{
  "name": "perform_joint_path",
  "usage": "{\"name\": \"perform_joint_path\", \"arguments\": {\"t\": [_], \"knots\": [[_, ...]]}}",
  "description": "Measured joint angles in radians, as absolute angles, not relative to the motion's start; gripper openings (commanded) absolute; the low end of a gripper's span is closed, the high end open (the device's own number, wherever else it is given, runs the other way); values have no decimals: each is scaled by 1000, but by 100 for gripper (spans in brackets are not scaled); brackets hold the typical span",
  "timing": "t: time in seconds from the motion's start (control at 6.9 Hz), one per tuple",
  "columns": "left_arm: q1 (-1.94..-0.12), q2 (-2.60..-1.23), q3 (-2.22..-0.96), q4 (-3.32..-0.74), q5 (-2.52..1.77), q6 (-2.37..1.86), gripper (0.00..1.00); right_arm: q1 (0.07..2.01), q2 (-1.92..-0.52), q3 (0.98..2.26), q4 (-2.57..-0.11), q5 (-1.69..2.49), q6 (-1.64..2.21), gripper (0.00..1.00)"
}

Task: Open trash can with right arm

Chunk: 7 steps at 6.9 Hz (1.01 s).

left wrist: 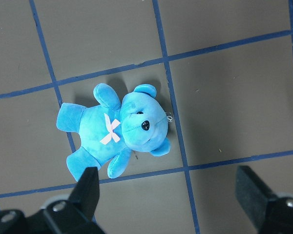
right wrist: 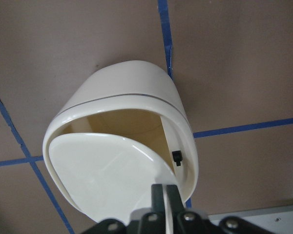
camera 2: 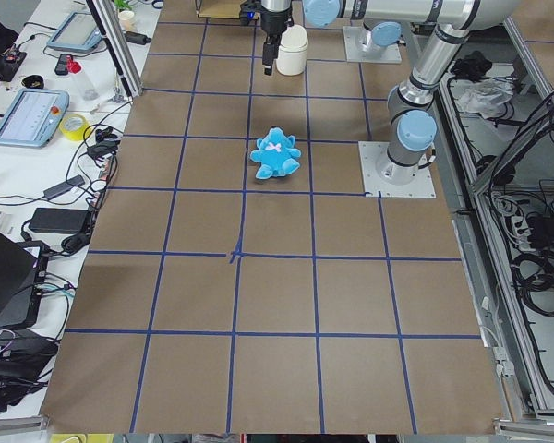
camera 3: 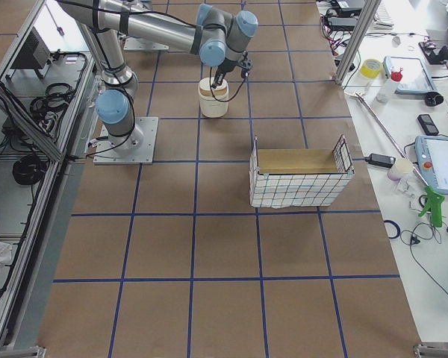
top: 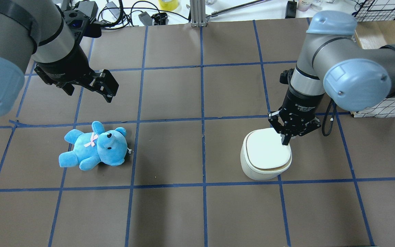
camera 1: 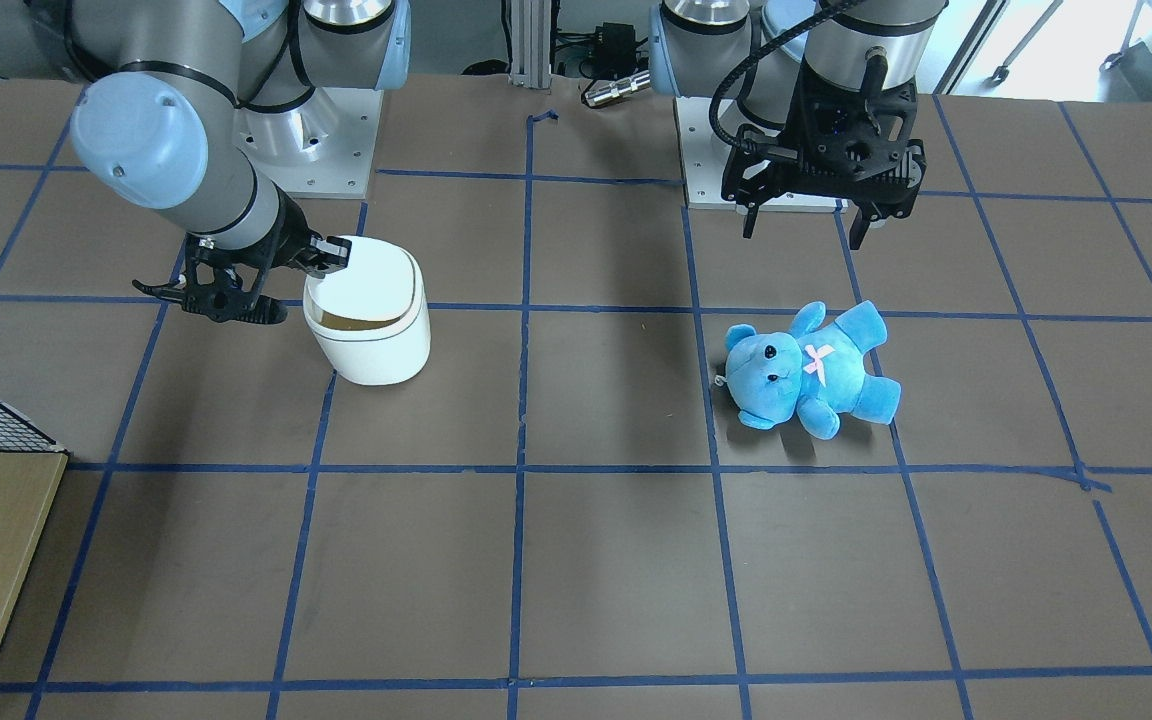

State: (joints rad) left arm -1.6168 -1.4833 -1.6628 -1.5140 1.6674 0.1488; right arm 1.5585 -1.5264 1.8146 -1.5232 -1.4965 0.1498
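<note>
The white trash can (top: pixel 265 168) stands on the table's right half, seen from overhead. Its lid (right wrist: pixel 102 170) is tipped inward, so the cream inside shows at the far side in the right wrist view. My right gripper (top: pixel 285 138) is shut, with its fingertips (right wrist: pixel 165 195) pressed on the lid's edge nearest the arm. It also shows beside the trash can (camera 1: pixel 376 340) in the front view (camera 1: pixel 328 255). My left gripper (top: pixel 89 90) is open and empty, hovering above the table behind a blue teddy bear (top: pixel 94 145).
The teddy bear (left wrist: pixel 117 131) lies on its back below the left wrist. A wire basket (camera 3: pixel 299 175) stands on the table's right end, beyond the right arm. Cables and devices lie along the far edge.
</note>
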Motion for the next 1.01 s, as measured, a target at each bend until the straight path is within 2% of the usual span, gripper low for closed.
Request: {"name": "perform_joint_path", "arguments": {"t": [0.43,0.87,1.01], "knots": [[-1617,-1483,-1663,-1514,1667,149,100,1554,-1549,1639,-1497,-1517,151,91],[-1617,-1483,-1663,-1514,1667,149,100,1550,-1582,1576,-1508,-1575,144,93],[-1617,-1483,-1663,-1514,1667,149,100,1549,-1592,1575,-1519,-1595,142,96]]}}
